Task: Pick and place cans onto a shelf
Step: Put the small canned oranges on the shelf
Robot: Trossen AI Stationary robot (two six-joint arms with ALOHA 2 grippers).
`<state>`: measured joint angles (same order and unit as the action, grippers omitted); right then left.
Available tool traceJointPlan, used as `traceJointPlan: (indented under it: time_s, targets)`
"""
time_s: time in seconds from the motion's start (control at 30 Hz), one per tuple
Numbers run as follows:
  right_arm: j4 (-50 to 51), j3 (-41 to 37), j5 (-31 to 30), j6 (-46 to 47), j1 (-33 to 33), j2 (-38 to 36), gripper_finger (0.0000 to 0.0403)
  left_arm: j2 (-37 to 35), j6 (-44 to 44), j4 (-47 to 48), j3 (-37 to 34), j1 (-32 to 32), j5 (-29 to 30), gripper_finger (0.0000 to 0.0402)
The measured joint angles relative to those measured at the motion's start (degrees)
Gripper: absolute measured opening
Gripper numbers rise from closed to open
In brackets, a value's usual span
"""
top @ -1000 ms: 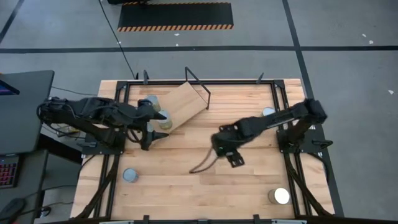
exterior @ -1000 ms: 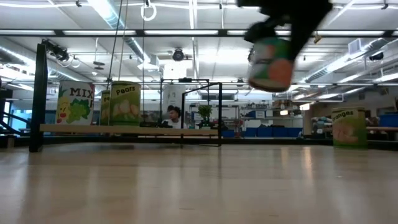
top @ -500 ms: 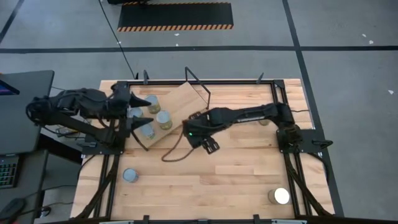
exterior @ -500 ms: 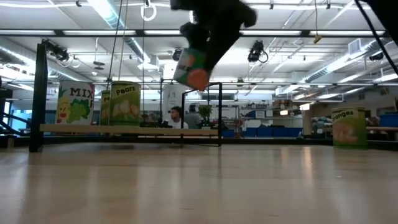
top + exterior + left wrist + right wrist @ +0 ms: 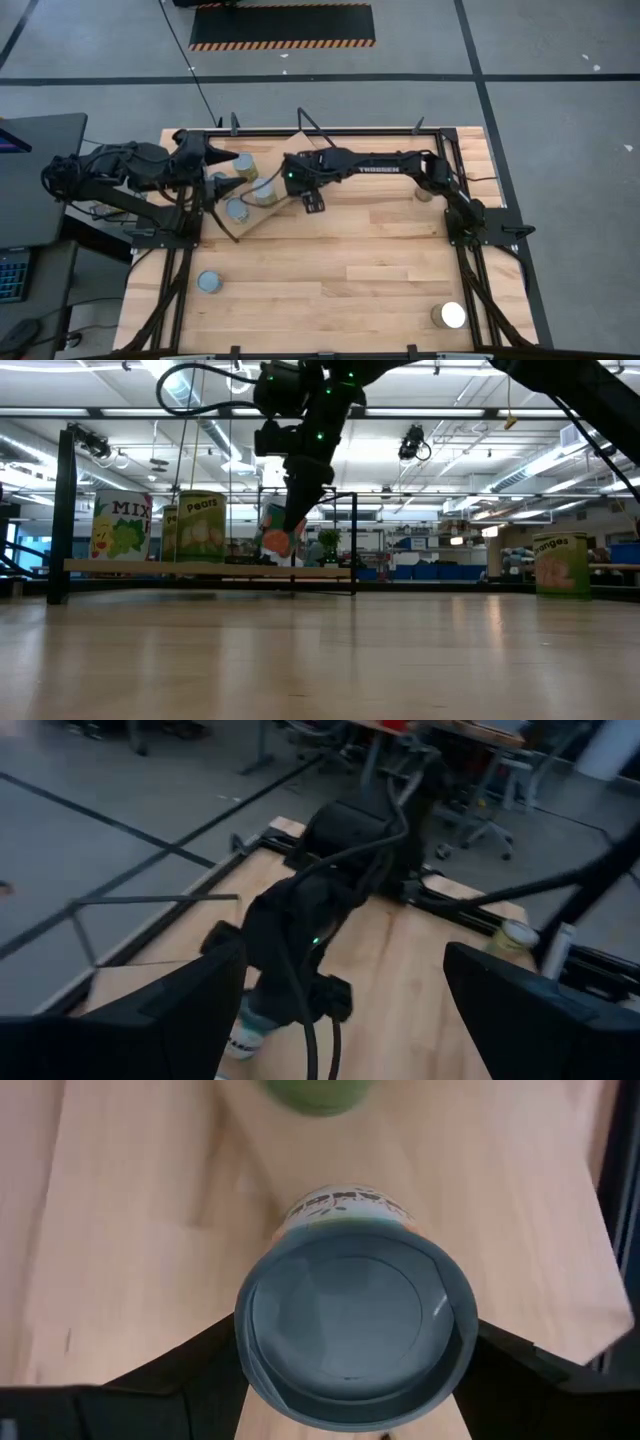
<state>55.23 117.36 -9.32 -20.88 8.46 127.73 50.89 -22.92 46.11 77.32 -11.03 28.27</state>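
Right gripper (image 5: 350,1410): we're pinching a can (image 5: 356,1315) just above the shelf (image 5: 290,170), beside the cans already standing there (image 5: 264,190).
Doing it well: we'd lower it straight, keep it upright — and set it clear of the neighbour (that green can (image 5: 318,1092) looks near).
Left gripper (image 5: 228,172): we wait at the shelf's left end, fingers spread, holding nothing.
Change: half a second ago our can hung higher and further right — now it's down at shelf level.

Four cans (image 5: 240,187) crowding the shelf (image 5: 283,170) on its left-arm side; bare board towards the wire frame (image 5: 318,132).
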Motion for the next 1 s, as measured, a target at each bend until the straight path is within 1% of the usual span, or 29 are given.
traceJointPlan:
  time_s: [0.1,0.23,0.37,0.5,0.57,0.77,0.9,1.0]
  targets:
    - [-0.87,0.02,0.38,5.08,1.91,-0.25,0.0293,-0.35,0.08,0.11,0.00,0.00,3.01,0.0345]
    - [-3.10,0.02,6.13,12.07,4.79,-0.25,0.0293,-0.41,1.38,0.00,0.00,0.00,7.09,0.0345]
    - [-5.97,-1.66,8.65,20.34,6.51,-0.20,0.0293,-0.42,1.75,0.00,0.00,0.00,11.73,0.0345]
    - [-6.71,-1.64,11.40,27.92,7.43,-0.23,0.0293,-0.39,1.73,0.02,0.00,0.00,13.93,0.0345]
    - [-6.70,-1.66,12.81,30.04,7.62,-0.23,0.0293,-0.39,1.66,-0.16,0.00,0.00,14.83,0.0345]
    - [-6.41,-1.66,11.54,30.18,7.60,-0.23,0.0293,-0.31,1.55,-3.14,0.00,0.00,15.61,0.0345]
    - [-6.80,-1.66,10.96,22.80,7.71,-0.23,0.0299,-0.31,1.66,-4.20,0.00,0.00,15.61,0.0345]
    - [-7.78,-1.66,9.46,19.64,7.65,-0.23,0.0312,-0.31,1.68,-4.28,0.00,0.00,15.56,0.0345]
